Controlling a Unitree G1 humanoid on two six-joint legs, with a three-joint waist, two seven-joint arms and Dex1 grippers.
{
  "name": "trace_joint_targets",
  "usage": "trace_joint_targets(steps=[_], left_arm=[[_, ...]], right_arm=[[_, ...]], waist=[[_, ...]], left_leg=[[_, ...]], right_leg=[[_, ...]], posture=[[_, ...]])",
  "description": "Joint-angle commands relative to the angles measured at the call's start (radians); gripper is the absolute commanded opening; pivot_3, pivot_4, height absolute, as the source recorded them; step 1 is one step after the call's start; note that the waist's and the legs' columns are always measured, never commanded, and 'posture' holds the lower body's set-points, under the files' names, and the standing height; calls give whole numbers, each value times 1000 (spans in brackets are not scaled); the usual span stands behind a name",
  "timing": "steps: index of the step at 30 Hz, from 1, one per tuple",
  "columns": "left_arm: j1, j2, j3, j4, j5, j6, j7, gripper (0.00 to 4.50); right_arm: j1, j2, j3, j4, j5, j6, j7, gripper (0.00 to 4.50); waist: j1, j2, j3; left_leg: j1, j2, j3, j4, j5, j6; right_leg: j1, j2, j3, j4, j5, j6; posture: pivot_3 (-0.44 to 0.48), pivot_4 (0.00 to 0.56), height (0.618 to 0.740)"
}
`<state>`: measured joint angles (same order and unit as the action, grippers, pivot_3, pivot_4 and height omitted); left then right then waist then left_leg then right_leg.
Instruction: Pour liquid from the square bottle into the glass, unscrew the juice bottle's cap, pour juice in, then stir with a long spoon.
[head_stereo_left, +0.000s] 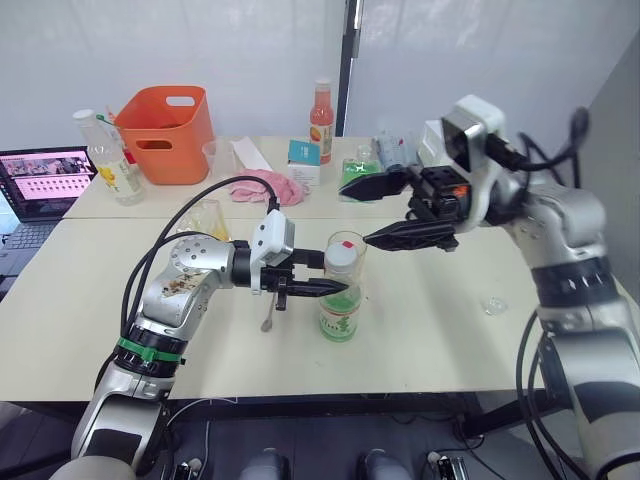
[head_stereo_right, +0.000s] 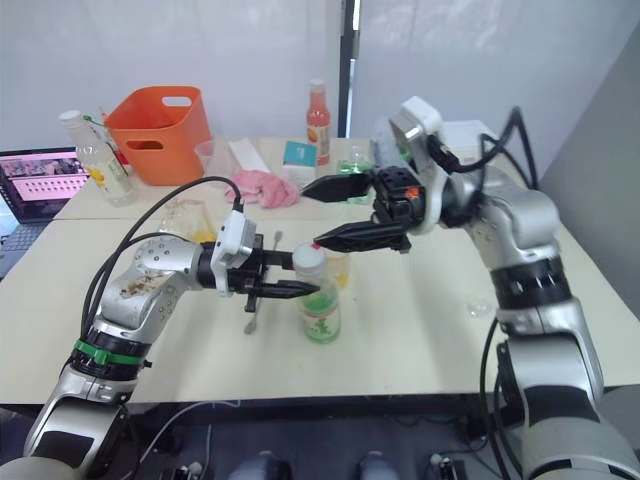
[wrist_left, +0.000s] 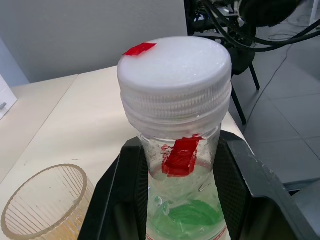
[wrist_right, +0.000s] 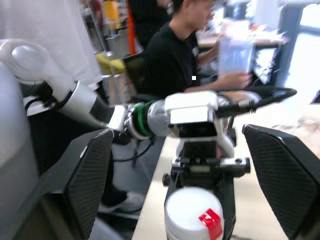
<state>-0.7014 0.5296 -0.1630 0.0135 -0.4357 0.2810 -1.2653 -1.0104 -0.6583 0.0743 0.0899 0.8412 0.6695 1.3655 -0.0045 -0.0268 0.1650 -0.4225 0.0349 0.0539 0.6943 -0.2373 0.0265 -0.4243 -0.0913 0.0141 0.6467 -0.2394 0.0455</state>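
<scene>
The juice bottle (head_stereo_left: 339, 305) stands upright near the table's front, pale green liquid low inside. My left gripper (head_stereo_left: 322, 279) is shut on its neck just under the white cap (wrist_left: 175, 75), which sits on the bottle and carries a red tape patch. My right gripper (head_stereo_left: 360, 214) hovers open just right of the cap and above it, one finger high, one at cap height. The glass (wrist_left: 44, 207), ribbed with yellowish liquid, stands right behind the bottle. The long spoon (head_stereo_right: 251, 322) lies on the table under my left gripper. The square bottle (head_stereo_left: 205, 218) stands farther left.
At the back of the table stand an orange basket (head_stereo_left: 165, 120), a yellow-labelled bottle (head_stereo_left: 110, 160), a slim orange-red bottle (head_stereo_left: 321, 120), a pink cloth (head_stereo_left: 265, 188) and a green-liquid bottle (head_stereo_left: 358, 170). A laptop (head_stereo_left: 40, 180) sits far left. A seated person (wrist_right: 170, 60) is beyond the table.
</scene>
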Motion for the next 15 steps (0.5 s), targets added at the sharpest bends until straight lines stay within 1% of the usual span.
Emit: trace_joint_targets(steps=[1, 3, 5, 7, 10, 15], left_arm=[[11, 13, -7, 17, 43, -2, 19, 1403], [9, 6, -8, 23, 46, -4, 24, 1403], [6, 1, -9, 28, 47, -5, 27, 1403], [4, -1, -8, 32, 47, -5, 28, 1403], [1, -5, -9, 41, 47, -8, 25, 1403], [-7, -10, -17, 54, 47, -16, 11, 1403]], right_arm=[[95, -1, -98, -276, 8, 92, -291, 4451], [184, 10, -119, -470, -19, 181, -526, 4451], [256, 17, -140, -609, -36, 264, -707, 4451], [304, 52, -186, -706, 31, 344, -853, 4451], [351, 76, -214, -820, 106, 436, -992, 4451], [372, 115, -202, -893, 157, 522, -1172, 4451]], waist=[[0, 0, 0], [-2, 0, 0], [1, 0, 0], [3, 0, 0], [4, 0, 0], [3, 0, 0]], left_leg=[[1, 0, -1, 0, 0, 0], [0, 0, 0, 0, 0, 0], [0, 0, 0, 0, 0, 0], [0, 0, -1, 0, 0, 0], [0, 0, -1, 1, 0, 0], [0, 0, -1, 1, 0, 0]], right_leg=[[1, 0, 0, 1, 0, 0], [0, 0, 0, 1, 0, 0], [0, 0, 0, 1, 0, 0], [0, 0, 0, 0, 0, 0], [0, -1, 0, 0, 0, 0], [1, 0, 0, 0, 0, 0]], posture=[[0, 150, 715], [0, 150, 715], [0, 150, 715], [0, 150, 715], [0, 150, 715], [0, 150, 715]])
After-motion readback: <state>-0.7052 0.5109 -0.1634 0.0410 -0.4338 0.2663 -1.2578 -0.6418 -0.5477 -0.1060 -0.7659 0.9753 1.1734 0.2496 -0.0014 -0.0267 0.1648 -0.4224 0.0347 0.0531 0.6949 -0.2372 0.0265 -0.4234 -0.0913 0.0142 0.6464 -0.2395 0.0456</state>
